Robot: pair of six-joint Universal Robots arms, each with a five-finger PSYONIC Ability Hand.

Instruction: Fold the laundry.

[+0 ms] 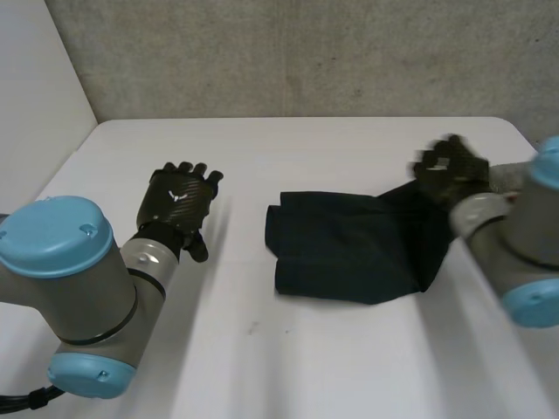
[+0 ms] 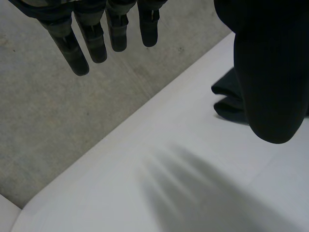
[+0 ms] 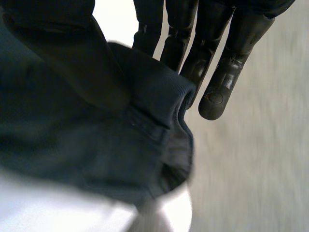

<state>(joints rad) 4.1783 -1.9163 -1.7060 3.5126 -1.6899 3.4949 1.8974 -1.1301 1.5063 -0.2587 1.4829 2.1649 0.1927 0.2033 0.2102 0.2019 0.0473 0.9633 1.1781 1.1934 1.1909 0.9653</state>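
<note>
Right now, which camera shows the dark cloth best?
The head view: it shows the whole cloth on the table, one end held up by the right hand. The right wrist view shows the edge pinched by that hand up close. The left wrist view catches a corner beyond the left hand.

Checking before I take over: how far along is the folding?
Done: little; the dark garment lies spread on the table, layered at one end. In hand: the right hand pinches its other end, raised. The left hand is open, apart. Left: probably folding that end over.
</note>
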